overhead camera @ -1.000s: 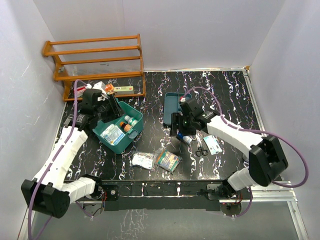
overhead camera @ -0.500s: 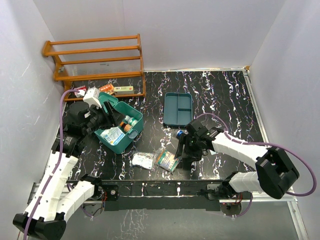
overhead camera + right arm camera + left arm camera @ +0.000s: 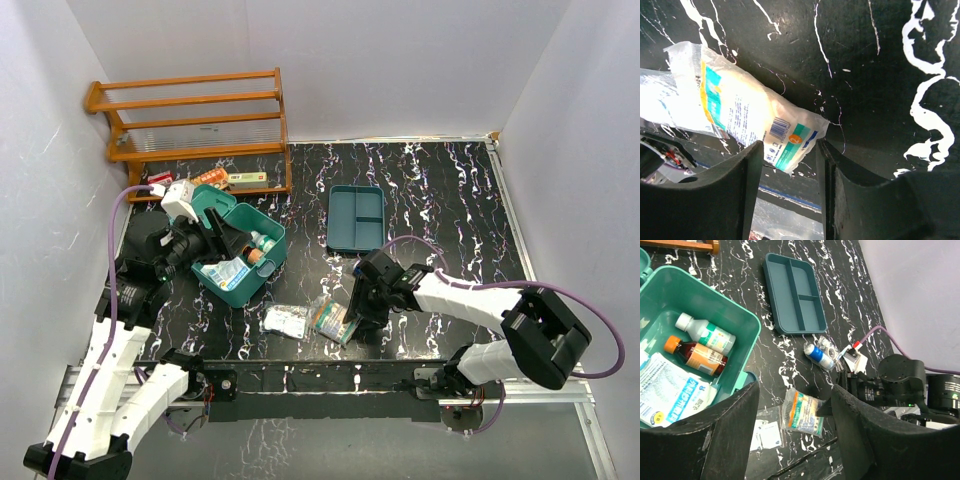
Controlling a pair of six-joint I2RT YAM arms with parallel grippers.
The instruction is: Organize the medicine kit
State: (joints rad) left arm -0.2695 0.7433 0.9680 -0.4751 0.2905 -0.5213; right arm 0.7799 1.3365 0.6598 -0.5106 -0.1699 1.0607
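Top cam: the medicine kit (image 3: 268, 272) sits on the L side of the black table (image 3: 450, 190). Its lid (image 3: 213, 203) is up, and it is just in front of the wooden rack (image 3: 190, 125). The L gripper (image 3: 225, 238) hangs over the kit's back part. The dark tray (image 3: 357, 217) lies mid-table, well apart from the kit. The R gripper (image 3: 352, 310) is down by the near edge, on a see-through packet (image 3: 333, 322). A white packet (image 3: 285, 320) lies just beside that one. L wrist cam: the L gripper (image 3: 795, 440) is let go, its fingers (image 3: 715, 440) wide w/ nothing btwn them. The kit (image 3: 740, 315) is open. Inside lie a white bottle (image 3: 705, 332), a brown bottle (image 3: 697, 355) w/ an orange cap, & a white-blue pack (image 3: 665, 390). On the table past it are the tray (image 3: 795, 300), a small blue-cap bottle (image 3: 819, 355) & the see-through packet (image 3: 802, 412). R wrist cam: the packet (image 3: 740, 115) lies flat on the table, its end btwn the R gripper's (image 3: 790, 150) fingers (image 3: 715, 200). Can't tell if they pinch it or just stand at its sides.
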